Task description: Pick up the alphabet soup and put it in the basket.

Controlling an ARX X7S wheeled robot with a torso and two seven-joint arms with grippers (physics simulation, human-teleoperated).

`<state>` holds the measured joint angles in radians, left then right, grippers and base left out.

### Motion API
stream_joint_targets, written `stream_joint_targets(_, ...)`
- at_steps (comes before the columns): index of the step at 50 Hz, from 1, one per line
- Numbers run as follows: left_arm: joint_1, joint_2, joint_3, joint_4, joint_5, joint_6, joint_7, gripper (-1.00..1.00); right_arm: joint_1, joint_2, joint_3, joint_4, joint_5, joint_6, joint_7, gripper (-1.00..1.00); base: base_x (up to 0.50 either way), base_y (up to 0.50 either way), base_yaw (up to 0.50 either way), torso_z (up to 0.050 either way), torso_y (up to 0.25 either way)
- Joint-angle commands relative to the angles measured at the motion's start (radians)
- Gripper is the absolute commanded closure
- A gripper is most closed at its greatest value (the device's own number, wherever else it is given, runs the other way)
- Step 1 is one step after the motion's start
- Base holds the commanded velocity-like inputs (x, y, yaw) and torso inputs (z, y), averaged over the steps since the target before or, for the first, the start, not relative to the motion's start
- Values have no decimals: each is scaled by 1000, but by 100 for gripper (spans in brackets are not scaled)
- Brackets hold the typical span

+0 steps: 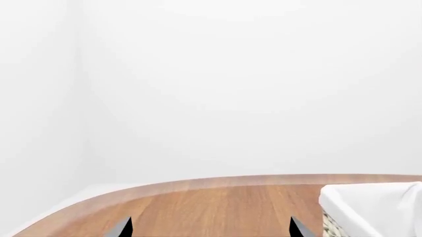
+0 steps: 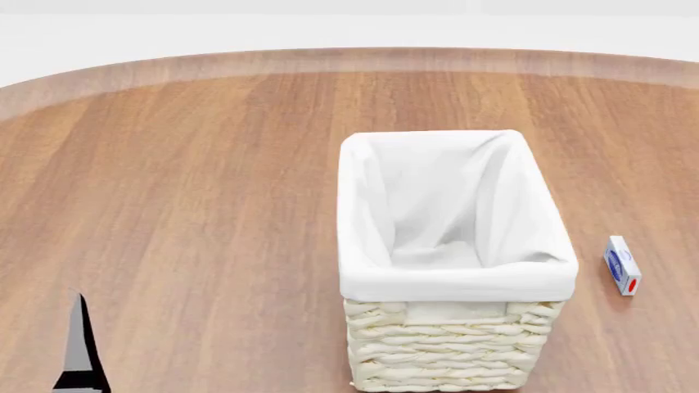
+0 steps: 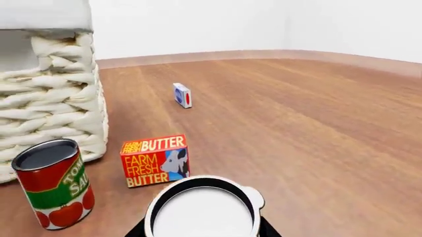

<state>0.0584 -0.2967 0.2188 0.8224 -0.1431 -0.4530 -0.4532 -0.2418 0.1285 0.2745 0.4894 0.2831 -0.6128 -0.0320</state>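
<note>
The alphabet soup [image 3: 201, 210] shows only its pale whitish lid, close up in the right wrist view; its label is hidden. My right gripper [image 3: 201, 233] has a dark finger pressed against each side of the can and is shut on it. The cream wicker basket [image 2: 459, 282] with a white lining stands mid-table, and it also shows in the right wrist view [image 3: 53, 98], beyond and to one side of the can. My left gripper [image 1: 209, 229] is open and empty over bare wood, beside the basket's corner [image 1: 369, 202]. One of its fingers [image 2: 78, 344] shows in the head view.
A red-and-green tomato can [image 3: 53, 185] with a dark lid stands next to the basket's base. A butter box [image 3: 155, 160] stands just beyond the soup can. A small blue-and-white box [image 2: 621, 264] lies right of the basket. The table's curved edge [image 2: 349, 57] runs along the back.
</note>
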Motion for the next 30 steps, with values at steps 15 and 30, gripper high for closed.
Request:
stream_joint_targets(15,-1,-10,-6,-1,-21,4,-12,-100,-131,156,-15,-1097,77,522,180,100,0,0,0,0,1)
stream_joint_targets(30,-4,-16,-6,0,-28,4,-19,-100,35,281,-37,-1281,134,742,246,100,0,0,0,0,1)
